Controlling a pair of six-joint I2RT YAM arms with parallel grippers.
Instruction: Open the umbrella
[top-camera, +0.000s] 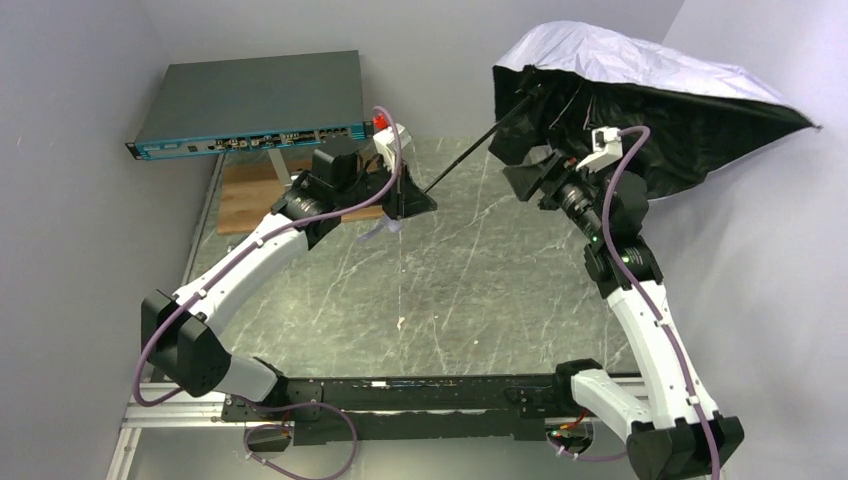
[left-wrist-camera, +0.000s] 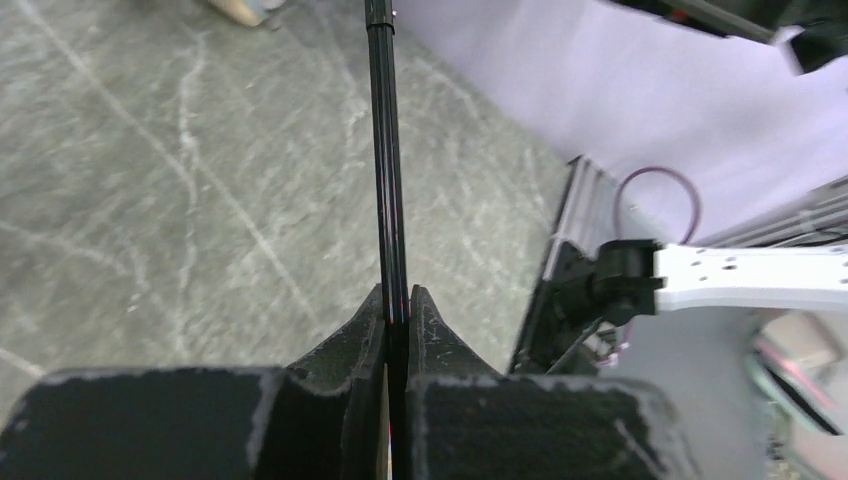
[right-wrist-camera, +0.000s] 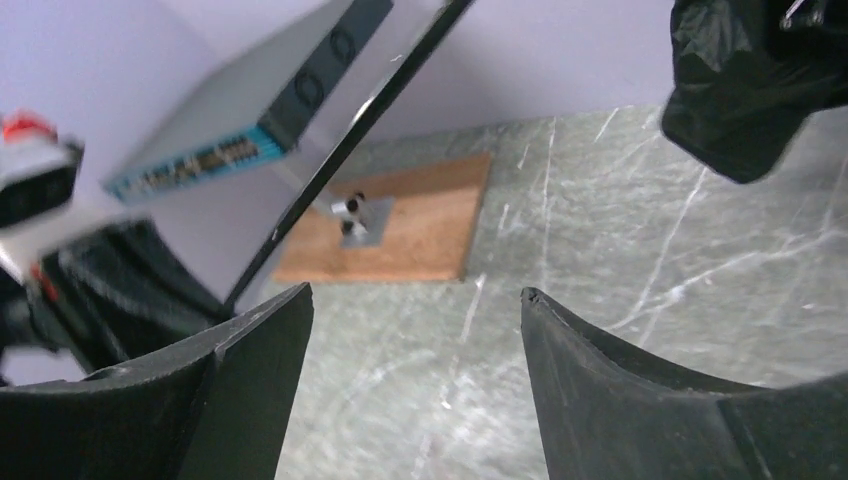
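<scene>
Top external view shows the umbrella (top-camera: 640, 70) at the far right of the table (top-camera: 480, 290), lifted above the surface. Its canopy (top-camera: 700, 120) is spread out, silvery-white on the outside and black on the inside, and it leans against the right wall. The thin black shaft (top-camera: 470, 155) runs from under the canopy down and to the left, to the left gripper (top-camera: 412, 200) near the middle of the table's far part.

From the left wrist camera, the two fingers (left-wrist-camera: 350, 350) of this gripper are pressed together on the shaft, which stands straight up between them. The white handle cannot be identified with certainty in any view.

The right gripper (top-camera: 525, 175) is raised just below the open canopy, beside the upper part of the shaft. In the right wrist view its black fingers (right-wrist-camera: 640, 390) are spread wide and nothing is between them. The shaft crosses that view diagonally at the upper left, apart from both fingers, and a fold of black canopy cloth hangs in the upper right corner.

At the far left of the table lies a wooden board (top-camera: 250, 195) with a small metal part (right-wrist-camera: 352, 215) on it. A flat grey box (top-camera: 250, 100) with a blue front is above the board, against the back wall.
</scene>
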